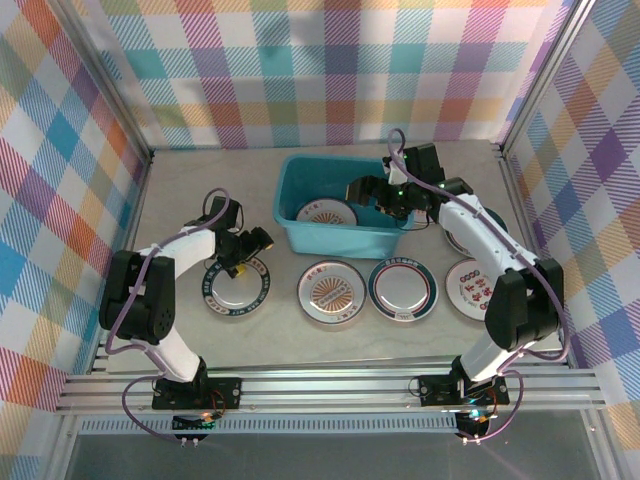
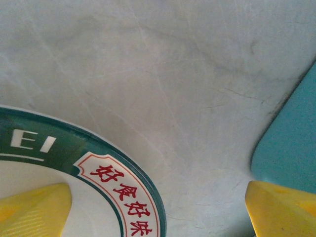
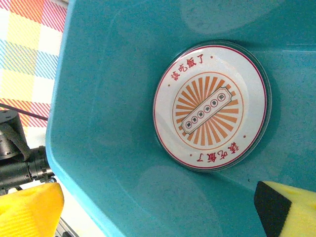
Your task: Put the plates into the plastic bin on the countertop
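The teal plastic bin (image 1: 340, 240) stands at the back middle of the countertop (image 1: 200, 180). Inside it lies one plate (image 1: 330, 212) with an orange sunburst centre (image 3: 210, 106). My right gripper (image 1: 365, 190) hangs open over the bin's inside (image 3: 108, 98), nothing between its fingers (image 3: 29, 212). A row of plates lies in front of the bin: a teal-rimmed one (image 1: 237, 287), an orange one (image 1: 332, 294), another teal-rimmed one (image 1: 402, 288) and a red-lettered one (image 1: 472, 290). My left gripper (image 1: 250, 245) is open low over the far right rim of the leftmost plate (image 2: 123, 197), holding nothing.
Plaid walls close in the back and both sides. A metal rail (image 1: 330, 385) runs along the near edge. In the left wrist view the bin's corner (image 2: 291, 143) is close beside the right finger (image 2: 281, 207). Another plate (image 1: 462, 238) lies partly under the right arm.
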